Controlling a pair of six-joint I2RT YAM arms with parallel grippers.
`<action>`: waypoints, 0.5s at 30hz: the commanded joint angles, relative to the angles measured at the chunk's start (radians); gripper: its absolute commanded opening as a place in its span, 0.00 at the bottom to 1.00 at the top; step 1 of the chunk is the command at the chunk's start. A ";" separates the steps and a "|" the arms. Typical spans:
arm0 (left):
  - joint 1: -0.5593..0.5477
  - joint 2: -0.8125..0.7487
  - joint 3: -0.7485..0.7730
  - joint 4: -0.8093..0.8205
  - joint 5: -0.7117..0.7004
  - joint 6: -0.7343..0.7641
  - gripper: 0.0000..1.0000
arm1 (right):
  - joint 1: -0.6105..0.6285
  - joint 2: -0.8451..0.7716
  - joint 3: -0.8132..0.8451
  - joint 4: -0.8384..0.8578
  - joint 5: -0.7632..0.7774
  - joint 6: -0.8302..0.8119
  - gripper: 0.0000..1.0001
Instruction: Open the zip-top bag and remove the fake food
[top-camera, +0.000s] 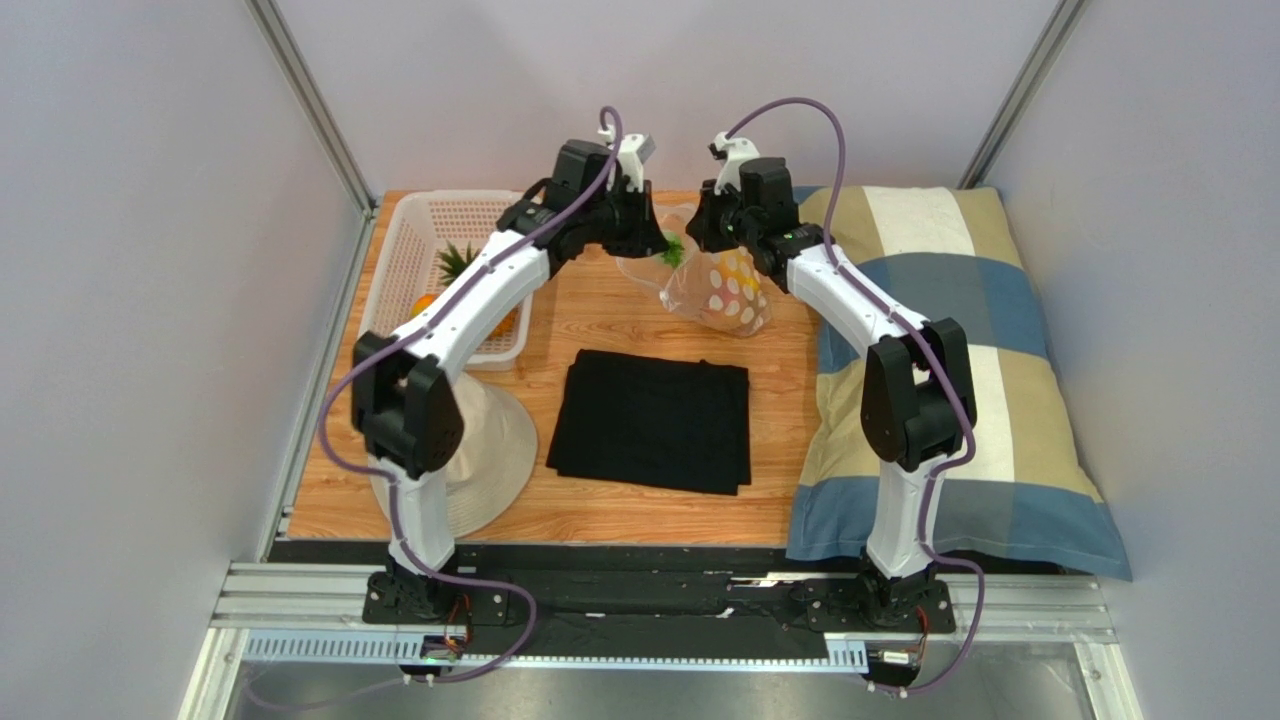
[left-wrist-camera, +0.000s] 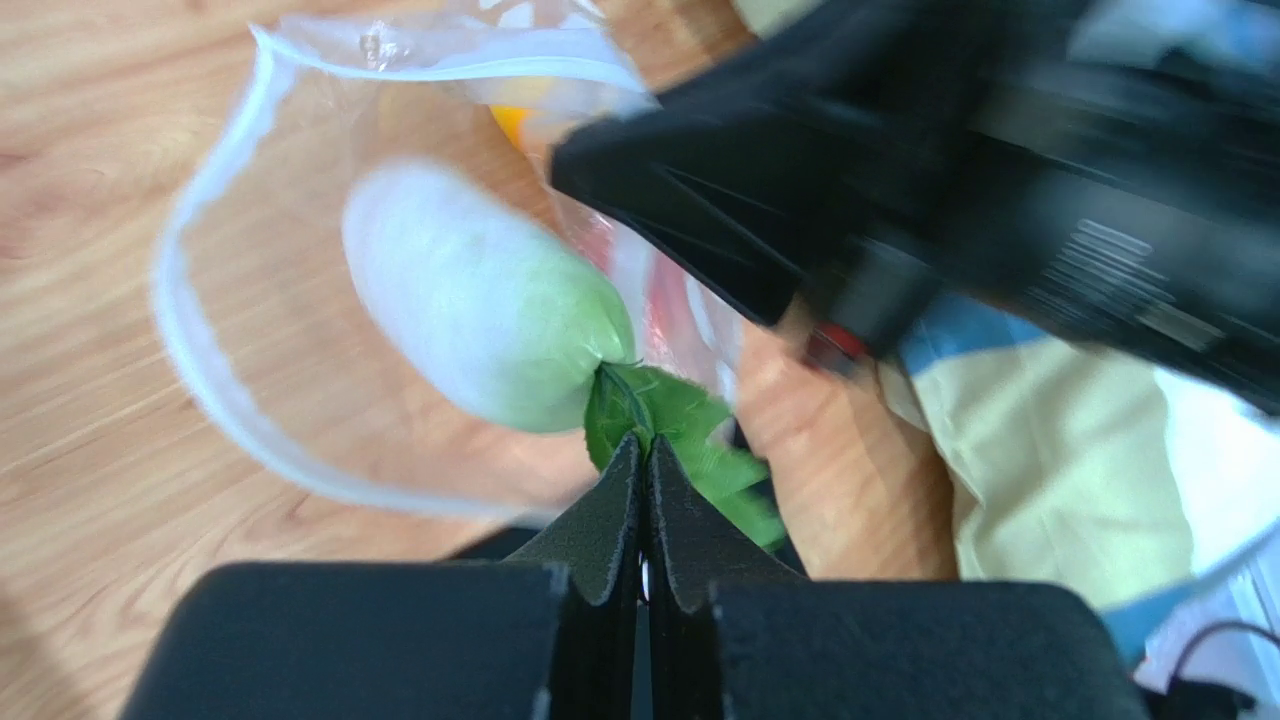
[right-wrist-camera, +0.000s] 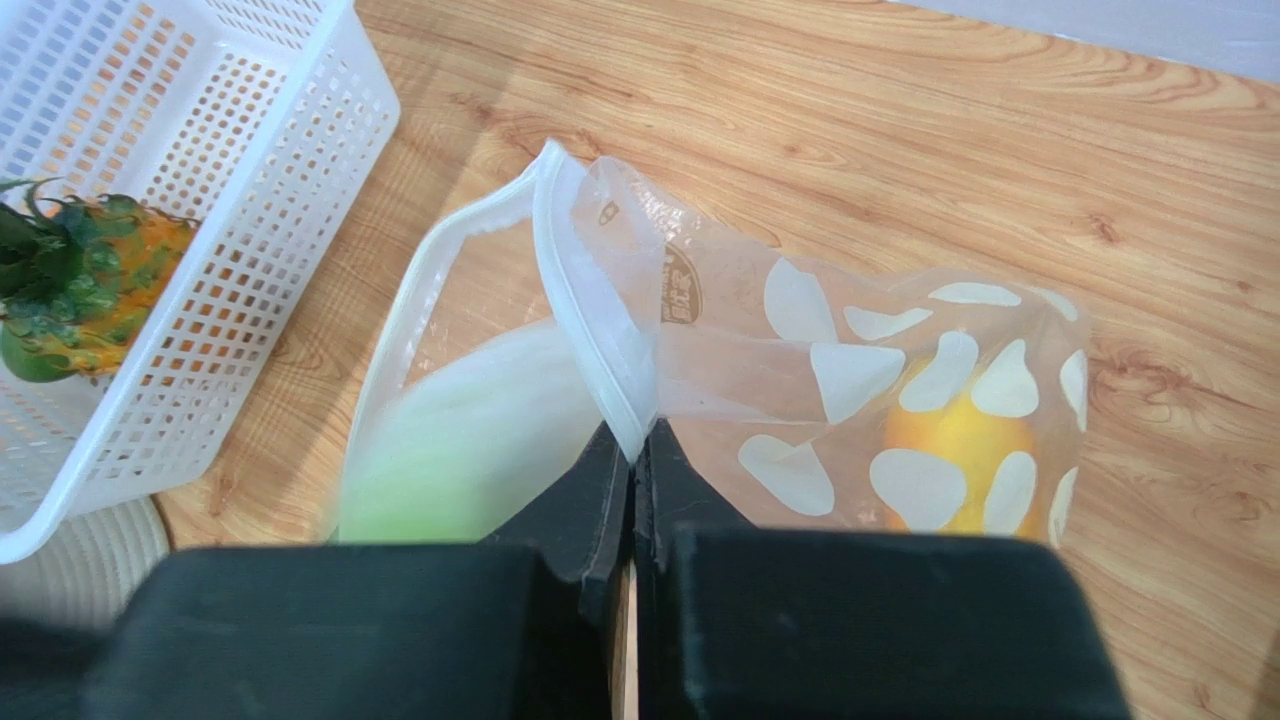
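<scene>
With the zip-top bag (right-wrist-camera: 842, 390) lying open on the bench (right-wrist-camera: 902, 135) and pinched at its rim by the closed right claw (right-wrist-camera: 634, 443), removal is judged in hand: the white-green fake vegetable (left-wrist-camera: 466, 315) is gripped by its leaves (left-wrist-camera: 684, 428) in the closed left claw (left-wrist-camera: 646, 450), and an outward pull is called for next.

The view from above was bright and even, and the table (top-camera: 661, 518) had only soft, faint shadows. The black cloth (top-camera: 651, 420) looked so dark that its folds hardly showed. The left wrist picture was blurry in parts. The fake food (left-wrist-camera: 481, 315) in its middle looked smeared, and the other arm (left-wrist-camera: 977, 180) at upper right was a fuzzy dark shape. In the right wrist picture the wood and the zip-top bag (right-wrist-camera: 842, 375) were sharp, but the lower left was smeared.
</scene>
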 joint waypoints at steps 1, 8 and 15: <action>-0.004 -0.242 -0.027 -0.014 -0.047 0.121 0.00 | 0.001 0.010 0.037 -0.004 0.052 -0.018 0.00; 0.125 -0.380 -0.146 -0.129 -0.441 0.041 0.00 | 0.001 0.007 0.039 -0.008 0.052 -0.015 0.00; 0.294 -0.459 -0.364 0.054 -0.552 -0.110 0.00 | 0.000 -0.001 0.031 0.001 0.028 -0.007 0.00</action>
